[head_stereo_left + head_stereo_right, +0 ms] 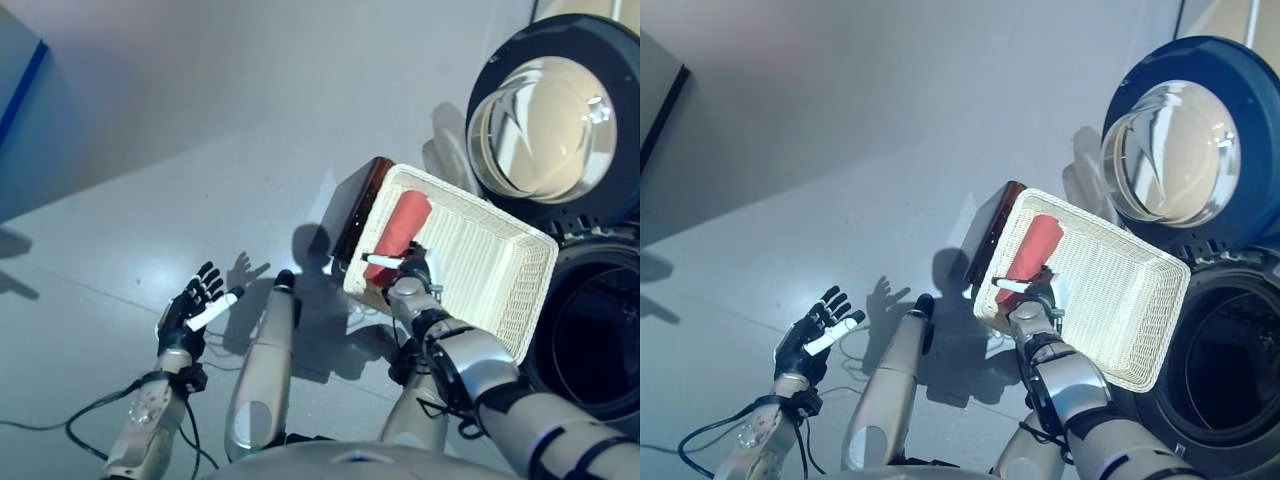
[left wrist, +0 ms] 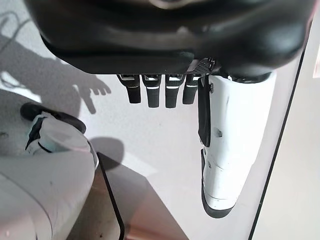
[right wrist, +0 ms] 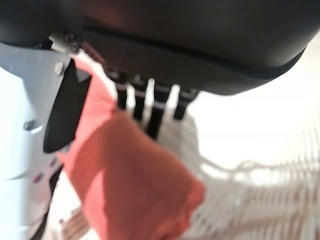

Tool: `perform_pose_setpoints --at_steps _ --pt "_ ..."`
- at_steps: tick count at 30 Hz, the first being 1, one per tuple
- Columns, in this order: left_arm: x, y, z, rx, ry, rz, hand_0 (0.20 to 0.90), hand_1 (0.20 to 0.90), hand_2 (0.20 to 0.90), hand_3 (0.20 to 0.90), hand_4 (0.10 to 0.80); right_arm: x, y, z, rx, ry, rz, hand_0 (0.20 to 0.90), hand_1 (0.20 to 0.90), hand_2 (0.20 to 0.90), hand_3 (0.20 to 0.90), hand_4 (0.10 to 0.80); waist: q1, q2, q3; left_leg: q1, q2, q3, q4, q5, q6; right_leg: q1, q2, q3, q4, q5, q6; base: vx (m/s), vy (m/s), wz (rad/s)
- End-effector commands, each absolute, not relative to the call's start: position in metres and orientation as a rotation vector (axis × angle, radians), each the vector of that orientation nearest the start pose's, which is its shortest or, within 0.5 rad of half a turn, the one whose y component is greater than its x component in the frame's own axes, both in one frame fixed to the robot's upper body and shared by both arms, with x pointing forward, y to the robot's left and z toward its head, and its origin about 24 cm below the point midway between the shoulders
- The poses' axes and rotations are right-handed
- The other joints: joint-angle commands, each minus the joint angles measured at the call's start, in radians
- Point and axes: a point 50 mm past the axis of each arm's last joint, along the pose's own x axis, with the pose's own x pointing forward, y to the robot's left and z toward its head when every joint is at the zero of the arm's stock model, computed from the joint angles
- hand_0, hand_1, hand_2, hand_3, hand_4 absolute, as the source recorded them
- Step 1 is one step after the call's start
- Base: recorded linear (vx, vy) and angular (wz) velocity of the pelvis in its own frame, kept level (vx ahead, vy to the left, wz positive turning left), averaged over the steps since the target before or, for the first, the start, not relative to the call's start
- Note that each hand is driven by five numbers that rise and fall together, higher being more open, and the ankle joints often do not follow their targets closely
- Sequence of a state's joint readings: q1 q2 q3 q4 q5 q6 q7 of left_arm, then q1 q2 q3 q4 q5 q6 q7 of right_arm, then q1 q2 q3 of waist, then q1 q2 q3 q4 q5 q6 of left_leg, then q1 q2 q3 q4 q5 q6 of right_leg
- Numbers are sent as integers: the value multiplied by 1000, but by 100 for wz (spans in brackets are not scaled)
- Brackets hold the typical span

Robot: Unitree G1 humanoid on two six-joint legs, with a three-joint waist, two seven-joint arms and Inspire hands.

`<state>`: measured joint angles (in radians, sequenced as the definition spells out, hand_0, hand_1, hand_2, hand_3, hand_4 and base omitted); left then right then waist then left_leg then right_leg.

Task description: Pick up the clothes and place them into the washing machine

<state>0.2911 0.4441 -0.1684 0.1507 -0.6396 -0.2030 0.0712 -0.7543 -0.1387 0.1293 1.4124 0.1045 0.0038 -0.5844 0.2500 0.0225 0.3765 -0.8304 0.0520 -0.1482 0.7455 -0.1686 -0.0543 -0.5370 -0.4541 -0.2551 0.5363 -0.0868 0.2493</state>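
- Left eye view: a white basket is seen on a dark stand, right beside the washing machine. It is probably put there so the clothes have only a short way to go.
- A red cloth is rolled up and lies in the basket, against the wall nearest the stand. No other clothes are seen in the basket.
- The machine's round door is swung wide open and the dark drum is bare, so nothing is seen inside it yet.
- The right hand is placed at the near end of the red cloth. Its white thumb is laid across that end.
- In the right wrist view, the fingers are pointed down at a slant, just at the cloth. They are not curled round it, so the cloth is not thought to be held yet.
- The left hand is held out over the floor, well apart from the basket. Its fingers are spread and nothing is held in it. It is probably kept aside so the way is left free.
- Closing the right fingers on the cloth is judged to be the next step.
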Motion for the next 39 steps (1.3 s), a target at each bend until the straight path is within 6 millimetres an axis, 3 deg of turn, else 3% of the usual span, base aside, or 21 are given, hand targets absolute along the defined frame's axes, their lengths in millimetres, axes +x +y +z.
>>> perform_pose_setpoints --at_steps 1,2,3,4,6,9,14,25,29,32,38,39 --pt "191 240 20 -113 69 70 900 900 900 900 800 326 -204 -22 -438 609 -532 900 900 900 900 800 51 31 22 -30 3 1 -44 18 -15 -8 7 41 72 -16 -30 -29 -18 9" --pt "192 240 21 -109 66 65 900 900 900 900 800 326 -206 -22 -443 615 -534 900 900 900 900 800 52 33 24 -36 -1 0 -44 19 -15 -12 5 39 75 -16 -30 -32 -17 14" --pt "192 239 23 -107 62 54 900 900 900 900 800 324 -211 -23 -462 635 -531 636 636 636 636 612 60 38 25 -52 -9 -2 -46 23 -14 -24 -2 36 79 -16 -30 -22 -9 15" --pt "192 239 23 -107 62 54 900 900 900 900 800 324 -211 -23 -462 636 -531 636 636 636 636 612 60 38 25 -52 -9 -2 -46 23 -14 -25 -2 36 80 -16 -30 -16 0 22" --pt "192 239 24 -106 58 50 900 900 900 900 800 322 -217 -25 -481 657 -529 200 200 200 200 300 69 42 25 -63 -13 -3 -48 27 -13 -34 -9 31 84 -15 -28 -2 -11 19" --pt "195 238 27 -100 51 34 900 900 900 900 800 315 -225 -30 -577 717 -494 200 200 200 200 300 85 49 29 -83 -24 -11 -47 32 -10 -43 -17 19 98 -16 -24 7 -45 11" --pt "199 238 31 -91 40 25 900 900 900 900 800 305 -232 -39 -582 782 -478 200 200 200 200 300 97 51 21 -101 -36 -21 -36 27 -6 -42 -30 5 114 -25 -22 25 -34 21" --pt "200 239 31 -81 41 32 900 900 900 900 800 295 -233 -50 -566 825 -458 200 200 200 200 300 92 48 26 -93 -26 -14 -46 30 -5 -57 -31 13 112 -21 -25 3 -1 4" --pt "200 240 31 -84 36 36 900 900 900 900 800 288 -251 -51 -394 817 -590 200 200 200 200 300 74 49 24 -72 -11 -5 -56 31 -6 -58 -29 25 105 -20 -25 3 23 -3" --pt "200 245 27 -103 40 73 900 900 900 900 800 281 -272 -48 -102 724 -775 200 200 200 200 300 37 45 17 -43 10 12 -78 35 -10 -60 -22 38 85 -14 -24 -10 42 -16" --pt "196 246 19 -128 66 102 900 900 900 900 800 279 -296 -36 123 578 -935 200 200 200 200 300 2 38 16 -19 35 34 -99 47 -17 -66 -11 61 65 -10 -29 -25 14 -30" --pt "195 247 14 -144 83 118 900 900 900 900 800 279 -304 -30 241 487 -994 200 200 200 200 300 -20 35 17 -9 46 44 -103 50 -20 -76 -4 74 64 -11 -32 -42 6 -18"
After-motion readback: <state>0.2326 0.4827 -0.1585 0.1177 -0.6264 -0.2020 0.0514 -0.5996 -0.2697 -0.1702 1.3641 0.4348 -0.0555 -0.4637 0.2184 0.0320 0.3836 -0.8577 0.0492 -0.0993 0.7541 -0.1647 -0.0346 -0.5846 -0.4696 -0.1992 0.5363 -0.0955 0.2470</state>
